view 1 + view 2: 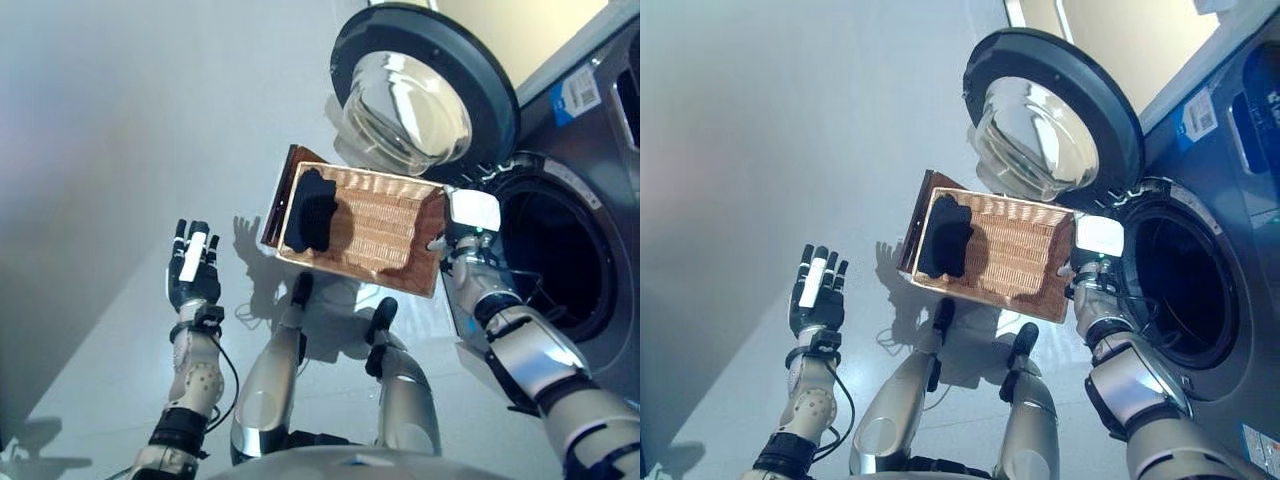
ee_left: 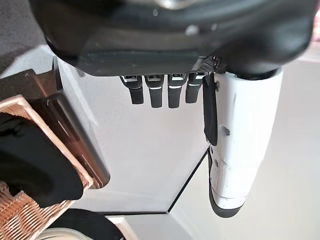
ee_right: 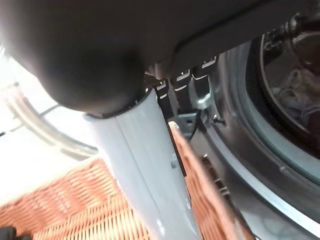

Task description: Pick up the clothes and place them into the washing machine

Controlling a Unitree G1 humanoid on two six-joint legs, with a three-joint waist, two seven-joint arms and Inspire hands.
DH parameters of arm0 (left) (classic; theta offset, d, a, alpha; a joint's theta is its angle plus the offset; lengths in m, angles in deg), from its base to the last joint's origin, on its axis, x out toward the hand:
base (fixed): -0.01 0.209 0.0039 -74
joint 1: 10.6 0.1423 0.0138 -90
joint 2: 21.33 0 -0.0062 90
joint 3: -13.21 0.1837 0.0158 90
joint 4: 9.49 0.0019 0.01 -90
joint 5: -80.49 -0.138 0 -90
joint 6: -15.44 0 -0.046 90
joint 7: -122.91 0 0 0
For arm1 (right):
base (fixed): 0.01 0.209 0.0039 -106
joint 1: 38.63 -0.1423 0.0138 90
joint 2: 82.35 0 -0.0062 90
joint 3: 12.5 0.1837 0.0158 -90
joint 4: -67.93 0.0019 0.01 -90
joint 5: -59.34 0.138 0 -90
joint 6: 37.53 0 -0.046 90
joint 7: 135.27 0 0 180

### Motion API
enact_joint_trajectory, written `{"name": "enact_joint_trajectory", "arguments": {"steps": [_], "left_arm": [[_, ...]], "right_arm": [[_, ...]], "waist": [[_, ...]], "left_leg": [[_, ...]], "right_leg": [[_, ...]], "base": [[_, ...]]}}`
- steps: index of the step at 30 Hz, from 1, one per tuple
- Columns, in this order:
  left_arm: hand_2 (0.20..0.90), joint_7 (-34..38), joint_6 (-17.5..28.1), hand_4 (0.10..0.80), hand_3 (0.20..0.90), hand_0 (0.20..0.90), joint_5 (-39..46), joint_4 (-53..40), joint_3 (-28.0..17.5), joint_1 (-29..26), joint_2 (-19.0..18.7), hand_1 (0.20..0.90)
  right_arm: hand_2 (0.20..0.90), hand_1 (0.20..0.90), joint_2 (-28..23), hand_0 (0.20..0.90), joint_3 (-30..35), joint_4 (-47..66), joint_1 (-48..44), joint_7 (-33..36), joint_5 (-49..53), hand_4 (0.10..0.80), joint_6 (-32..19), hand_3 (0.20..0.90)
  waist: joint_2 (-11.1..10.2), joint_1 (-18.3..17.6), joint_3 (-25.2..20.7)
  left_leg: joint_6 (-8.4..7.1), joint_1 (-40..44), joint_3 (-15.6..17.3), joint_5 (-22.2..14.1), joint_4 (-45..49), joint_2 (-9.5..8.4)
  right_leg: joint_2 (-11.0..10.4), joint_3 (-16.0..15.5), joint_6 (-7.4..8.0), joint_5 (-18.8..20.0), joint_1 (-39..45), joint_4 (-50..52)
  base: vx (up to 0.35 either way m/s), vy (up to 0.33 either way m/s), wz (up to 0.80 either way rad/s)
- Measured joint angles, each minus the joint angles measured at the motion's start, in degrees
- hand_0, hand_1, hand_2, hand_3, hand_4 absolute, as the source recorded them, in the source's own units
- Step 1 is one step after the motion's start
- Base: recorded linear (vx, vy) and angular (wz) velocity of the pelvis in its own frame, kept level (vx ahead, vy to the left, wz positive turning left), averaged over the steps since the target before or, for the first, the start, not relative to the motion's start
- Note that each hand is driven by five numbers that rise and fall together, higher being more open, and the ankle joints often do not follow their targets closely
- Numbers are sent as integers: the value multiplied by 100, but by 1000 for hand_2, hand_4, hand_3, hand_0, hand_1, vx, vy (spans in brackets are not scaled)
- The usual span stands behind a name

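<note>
Washing machine: a dark grey front-loading washing machine [image 1: 585, 200] with its round glass-windowed door [image 1: 425, 85] swung open above the drum opening [image 1: 1175, 285].
Basket: a rectangular brown wicker basket [image 1: 385, 235] resting on a brown stand just beside the drum opening.
Clothes: a black piece of clothing [image 1: 312, 212] lies inside the basket at the end farthest from the washing machine; pale cloth [image 3: 296, 95] shows inside the drum.
Right robot hand [image 1: 470, 225]: open at the basket's rim nearest the washing machine.
Left robot hand [image 1: 193, 268]: released, fingers straight, holding nothing, well apart from the basket on its far side from the washing machine.
</note>
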Motion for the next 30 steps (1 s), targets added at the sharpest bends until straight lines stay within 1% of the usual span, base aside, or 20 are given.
{"name": "enact_joint_trajectory", "arguments": {"steps": [4,7,10,13,15,20,23,24,25,26,27,28,30], "left_arm": [[900,-16,-34,800,900,900,3,0,-1,29,-2,900],[900,-18,-42,800,900,900,5,0,3,78,4,900],[900,-23,-43,800,900,900,4,-1,5,112,2,900],[900,-23,-44,800,900,900,5,-1,-1,168,1,900],[900,-23,-44,800,900,900,5,0,-12,196,1,900],[900,-23,-48,800,900,900,3,32,-14,205,8,900],[900,-25,-50,800,900,900,-6,350,-38,125,11,900],[900,-25,-51,800,900,900,-10,535,-58,108,14,900],[900,-23,-57,800,900,900,-10,643,-69,98,14,900],[900,-17,-77,800,900,900,-18,848,-73,88,18,900],[900,-27,-77,800,900,900,-134,1145,-119,94,19,900],[900,-37,-88,800,900,900,-195,1294,-134,70,14,900],[900,10,-186,800,900,900,-339,1830,-252,48,32,900]], "right_arm": [[900,900,-83,900,182,-111,32,-4,18,800,-17,900],[900,900,-144,900,461,-191,66,0,221,800,-42,900],[900,900,-321,900,679,-324,81,2,473,800,-35,900],[900,900,-566,900,735,-371,96,5,683,800,-13,900],[900,900,-625,900,712,-338,101,-2,698,800,-49,900],[900,900,-554,900,671,-159,263,-10,685,800,-131,900],[900,900,-478,900,547,24,314,1,635,800,-118,900],[900,900,-452,900,377,106,312,-4,532,800,-103,900],[900,900,-421,900,365,110,317,-13,495,800,-111,900],[900,900,-357,900,306,110,365,-19,391,800,-117,900],[900,900,-238,900,153,104,405,-26,257,800,-81,900],[900,900,-187,900,137,111,419,-31,196,800,-84,900],[900,900,50,900,-72,125,489,-52,-25,800,-131,900]], "waist": [[-20,-111,-62],[-35,-170,-137],[-35,-159,-165],[-34,-212,-175],[-34,-250,-176],[-31,-295,-181],[-39,-327,-245],[-72,-328,-320],[-80,-330,-346],[-90,-355,-371],[-107,-395,-441],[-116,-422,-458],[-171,-451,-667]], "left_leg": [[10,4,18,-5,-10,-14],[20,6,34,4,-63,-10],[25,14,83,11,-97,-7],[49,27,103,27,-130,-6],[55,67,111,40,-181,-8],[68,313,141,51,-302,6],[47,517,166,29,-409,15],[49,577,191,27,-457,21],[53,620,207,32,-488,26],[71,738,207,43,-516,33],[70,844,208,42,-573,44],[71,895,208,43,-595,48],[50,998,208,25,-675,74]], "right_leg": [[-10,20,18,3,3,-18],[-3,31,39,16,-5,-68],[1,36,30,27,-10,-85],[6,35,29,29,-9,-98],[12,35,28,30,5,-105],[45,37,65,59,262,-286],[69,65,115,93,504,-485],[76,90,123,98,523,-507],[80,101,107,123,558,-532],[98,100,89,191,722,-673],[107,93,102,217,869,-791],[118,85,108,224,924,-833],[148,66,114,238,1076,-1012]], "base": [[17,-42,-3],[1,-38,-3],[-4,-32,-1],[-9,-39,0],[2,-18,-2],[20,-24,-3],[42,-8,-7],[31,-3,-11],[52,3,-12],[53,4,-4],[53,4,-1],[0,0,0],[53,15,1]]}}
